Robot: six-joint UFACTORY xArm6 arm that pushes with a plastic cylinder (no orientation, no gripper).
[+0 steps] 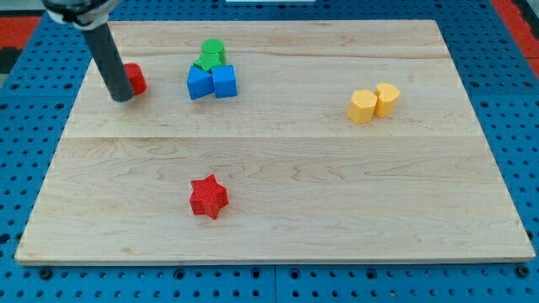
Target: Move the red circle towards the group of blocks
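Note:
The red circle [136, 78] lies near the board's top left, partly hidden by my dark rod. My tip [122, 97] rests on the board just left of and touching the red circle's left side. To the right is a tight group: two green blocks [210, 55] stacked toward the view's top, and two blue blocks [212, 82] side by side just below them. A gap of bare wood separates the red circle from the blue blocks.
A red star [208, 197] lies at the lower middle. Two yellow blocks [373, 103] sit together at the right. The wooden board [337, 194] rests on a blue perforated table, whose edges frame it.

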